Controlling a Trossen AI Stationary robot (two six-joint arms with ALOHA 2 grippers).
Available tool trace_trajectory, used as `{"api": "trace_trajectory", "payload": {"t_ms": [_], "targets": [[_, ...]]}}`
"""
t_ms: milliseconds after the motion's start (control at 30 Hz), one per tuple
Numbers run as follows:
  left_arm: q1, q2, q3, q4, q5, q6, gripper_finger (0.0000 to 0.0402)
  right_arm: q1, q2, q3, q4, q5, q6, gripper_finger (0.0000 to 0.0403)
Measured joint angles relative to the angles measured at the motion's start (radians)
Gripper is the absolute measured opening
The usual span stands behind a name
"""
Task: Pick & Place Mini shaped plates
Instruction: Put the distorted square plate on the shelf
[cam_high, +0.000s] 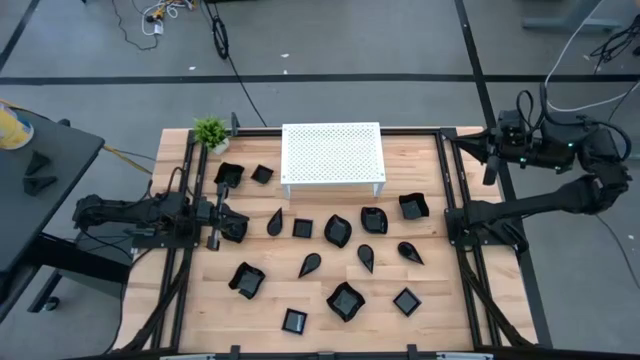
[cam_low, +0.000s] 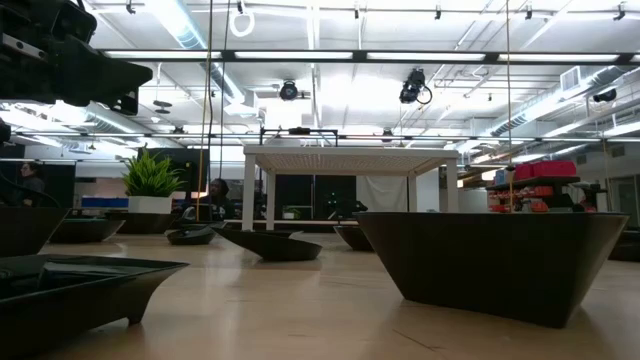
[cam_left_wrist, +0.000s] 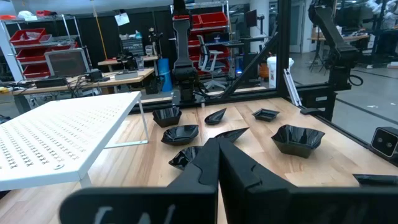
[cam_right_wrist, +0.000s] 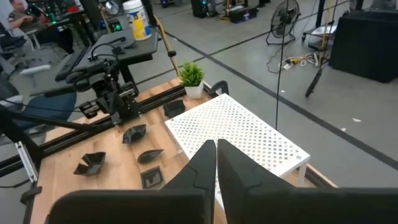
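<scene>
Left end effector (cam_high: 218, 222), fingers pressed together and empty, hovers well above the tabletop's (cam_high: 420, 330) left edge; the glossy black mini shaped plates (cam_high: 338, 230) scatter rightward from it. Right end effector (cam_high: 490, 160), likewise closed, is moving, farther off.

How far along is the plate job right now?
Nothing looks done: the white stand is bare on top. Nothing is in hand; the left gripper is shut and empty at the table's left edge, the right gripper shut and raised at the right. The black plates lie scattered on the table.
</scene>
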Motion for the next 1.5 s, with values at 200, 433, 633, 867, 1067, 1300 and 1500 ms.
{"api": "trace_trajectory", "payload": {"t_ms": [200, 433, 633, 867, 1067, 1300, 1500], "targets": [[0.0, 0.0, 0.0, 0.0, 0.0, 0.0, 0.0003, -0.016, 0.036, 0.0, -0.12, -0.006, 0.05, 0.002], [0.0, 0.0, 0.0, 0.0, 0.0, 0.0, 0.0003, -0.116, 0.083, 0.0, -0.258, -0.116, 0.077, 0.002], [0.0, 0.0, 0.0, 0.0, 0.0, 0.0, 0.0003, -0.23, 0.114, 0.0, -0.28, -0.274, 0.042, 0.002], [0.0, 0.0, 0.0, 0.0, 0.0, 0.0, 0.0003, -0.386, 0.155, 0.0, -0.336, -0.509, 0.038, 0.002], [0.0, 0.0, 0.0, 0.0, 0.0, 0.0, 0.0003, -0.527, 0.21, 0.0, -0.47, -0.523, -0.01, 0.002], [0.0, 0.0, 0.0, 0.0, 0.0, 0.0, 0.0003, -0.634, 0.243, -0.069, -0.485, -0.524, -0.031, 0.002], [0.0, 0.0, 0.0, 0.0, 0.0, 0.0, 0.0003, -0.662, 0.234, -0.241, -0.485, -0.524, -0.013, 0.002]]}}
